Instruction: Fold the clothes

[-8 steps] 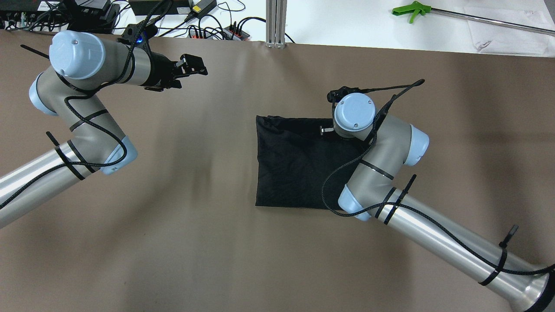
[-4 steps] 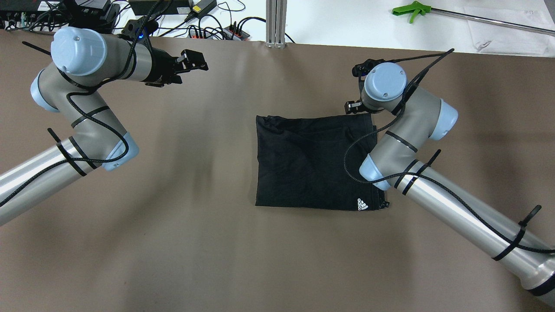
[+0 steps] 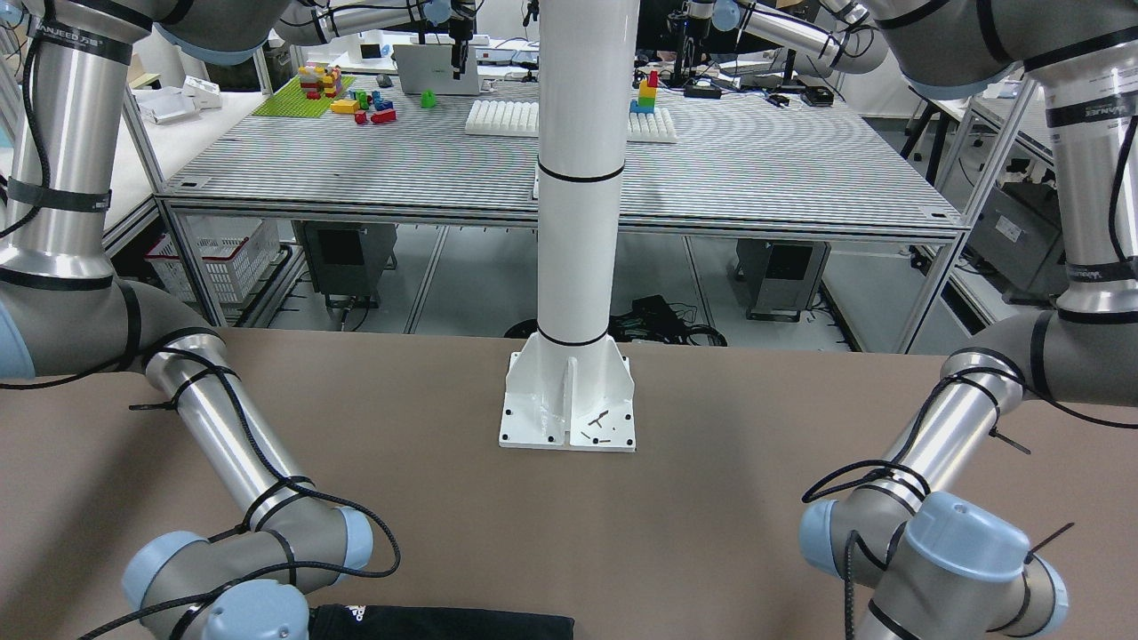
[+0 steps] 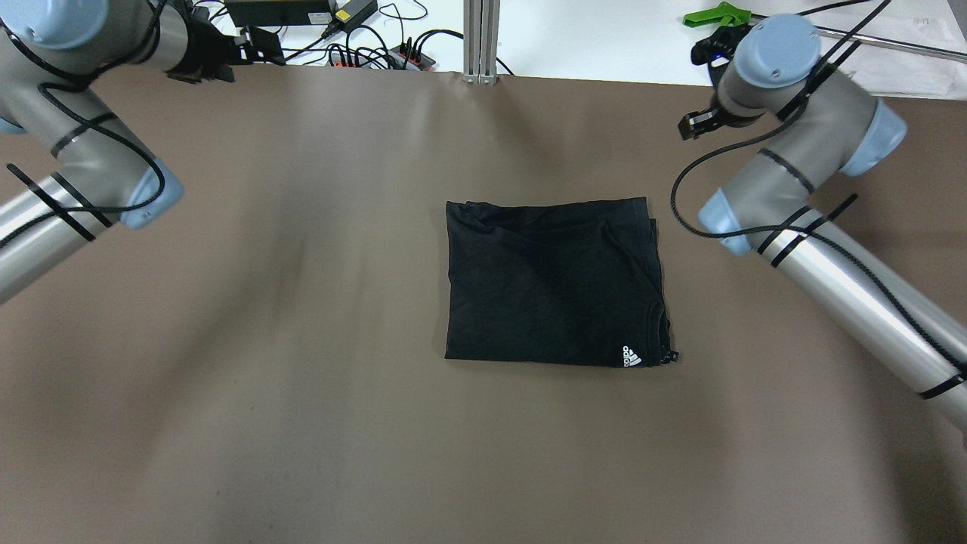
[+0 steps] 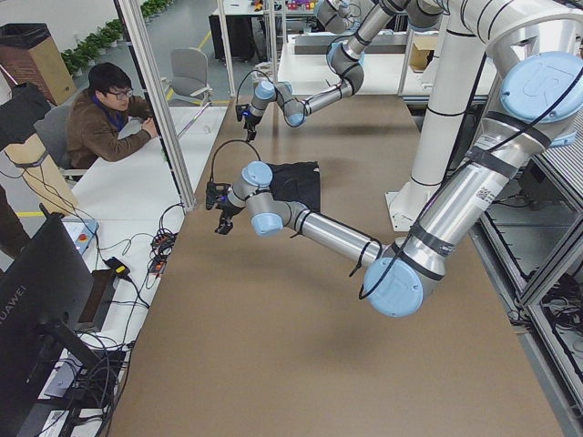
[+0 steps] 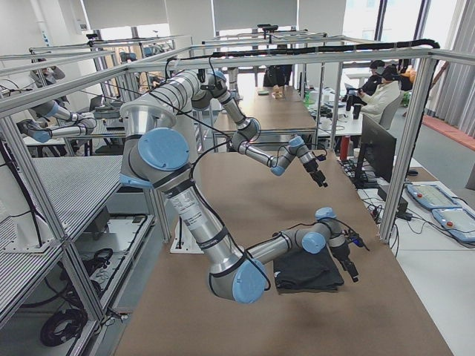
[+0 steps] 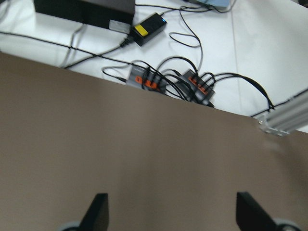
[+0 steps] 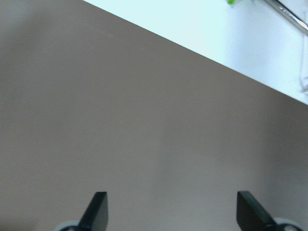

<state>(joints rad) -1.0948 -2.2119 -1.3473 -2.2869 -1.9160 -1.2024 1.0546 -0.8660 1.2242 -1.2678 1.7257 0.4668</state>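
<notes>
A matte brown tabletop (image 4: 302, 393) fills the overhead view, with a white strip of cables and power strips (image 7: 147, 81) running along its upper edge. The left claw (image 7: 171, 211) sits released, its two tips spread wide over bare brown surface with nothing between them, up in the upper left corner of the overhead view. The right claw (image 8: 171, 211) is likewise spread and empty, hovering in the upper right near a green-handled tool (image 4: 714, 17). Both are well apart from the clothes (image 4: 544, 287), a black garment lying flat as a roughly square folded packet at the centre of the overhead view, a small white logo (image 4: 631, 357) at its lower right corner. It looks light, limp and prone to sliding on the smooth covering, so it will sag and wrinkle from any single pinch. The right edge shows several stacked layers slightly offset, and the upper left corner is bunched. If a further fold is wanted, the best holds are probably two corners of one edge, one per claw, pinching all layers together so the packet does not peel open. As it lies, the fold looks near complete.
</notes>
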